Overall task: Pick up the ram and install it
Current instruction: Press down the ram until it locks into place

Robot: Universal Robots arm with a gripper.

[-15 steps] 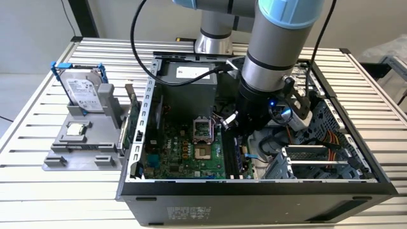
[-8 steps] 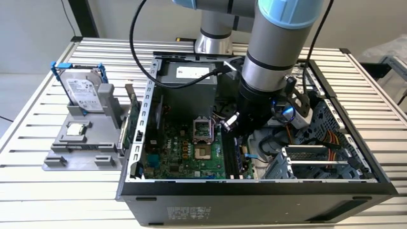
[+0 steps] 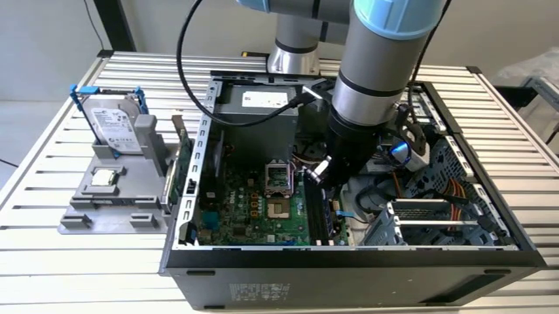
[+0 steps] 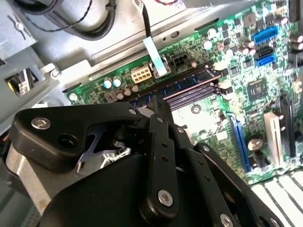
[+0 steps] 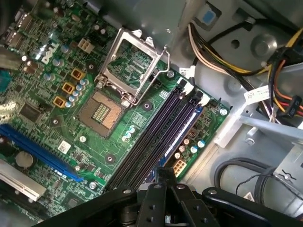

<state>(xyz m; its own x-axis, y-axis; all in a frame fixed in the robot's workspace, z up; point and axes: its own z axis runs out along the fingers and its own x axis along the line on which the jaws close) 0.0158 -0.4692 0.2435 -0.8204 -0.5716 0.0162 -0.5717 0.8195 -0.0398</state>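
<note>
The ribbed silver metal tabletop has a dull brushed look. On it, the black computer case is matt painted metal, its inner walls bare grey steel. The green circuit board is glossy, with a shiny metal socket frame and dark plastic memory slots. The black pincer is smooth matt plastic with bright metal screws. The grey holder is matt plastic.

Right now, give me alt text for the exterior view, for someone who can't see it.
A robot arm reaches down into an open computer case, its gripper low over the memory slots of the green motherboard. On the slatted table at the exterior view's left, a grey holder carries a silver hard drive and a small square processor chip.
</note>
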